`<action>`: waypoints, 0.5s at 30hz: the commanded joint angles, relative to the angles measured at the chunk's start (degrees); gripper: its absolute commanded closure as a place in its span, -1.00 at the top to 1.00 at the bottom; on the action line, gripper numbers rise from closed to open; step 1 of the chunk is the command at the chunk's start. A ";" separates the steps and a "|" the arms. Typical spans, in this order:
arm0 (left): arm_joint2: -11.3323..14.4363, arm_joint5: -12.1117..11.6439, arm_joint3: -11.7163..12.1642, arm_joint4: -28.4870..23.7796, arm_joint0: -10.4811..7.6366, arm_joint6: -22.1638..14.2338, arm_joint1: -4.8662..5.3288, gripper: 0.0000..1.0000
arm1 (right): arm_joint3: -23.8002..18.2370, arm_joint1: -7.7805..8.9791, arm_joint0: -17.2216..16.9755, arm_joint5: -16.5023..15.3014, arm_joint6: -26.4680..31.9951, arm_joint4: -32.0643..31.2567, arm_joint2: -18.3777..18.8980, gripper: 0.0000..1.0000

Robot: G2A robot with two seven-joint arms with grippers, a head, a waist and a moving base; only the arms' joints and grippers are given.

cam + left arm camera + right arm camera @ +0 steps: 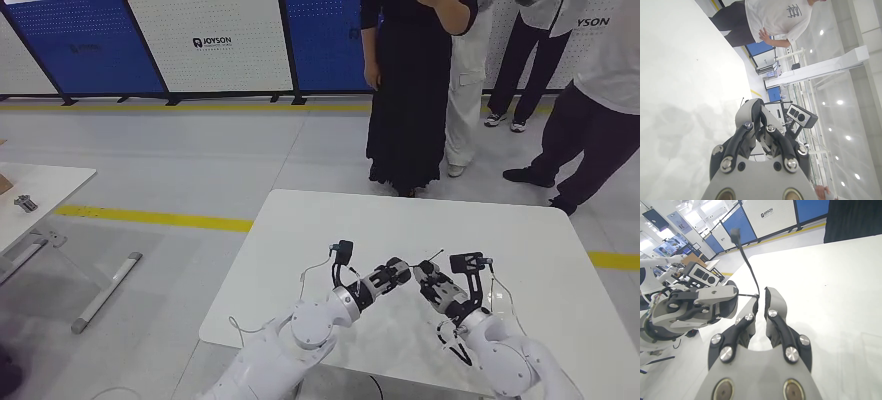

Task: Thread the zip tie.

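One black plastic zip tie point(751, 272) is hanging in the air between two tools, well above the smooth white table point(500, 230), over the table's middle in the top view. Its strap is showing as a flat, flexible ribbon curving upward to a small blocky head point(735, 234), which is standing free and slanting toward about 2 o'clock from the tools in the top view. At the other end it is narrowing into a thin, stiff, needle-like tail point(746, 295) running sideways. The left tool point(758, 106) is sitting at 9 o'clock of the right tool point(762, 294), their tips almost meeting. The left tool is clenching that tail: its two rounded grey fingers point(745, 111) with black textured pads are pressing together, with a sliver of black tie showing just past them. The right tool's two fingers, with the same grey shells and black pads, are standing slightly parted, and the table is showing through the gap. The bend of the strap is lying at the tip of one pad, probably touching it, though the angle is making that hard to settle; this tool is looking released rather than gripping. Each tool is carrying black linkage bars with shiny round metal pivots.
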 commanded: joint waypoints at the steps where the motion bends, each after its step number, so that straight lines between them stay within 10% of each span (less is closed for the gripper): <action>1: 0.00 -0.06 0.00 0.10 0.00 0.10 -0.01 -1.00 | 0.03 0.00 0.04 -0.05 0.10 0.09 -0.04 -1.00; 15: 0.08 -1.75 -0.59 0.65 0.38 0.34 -0.04 -1.00 | 1.28 -0.12 0.74 -0.15 1.00 0.01 -1.16 -1.00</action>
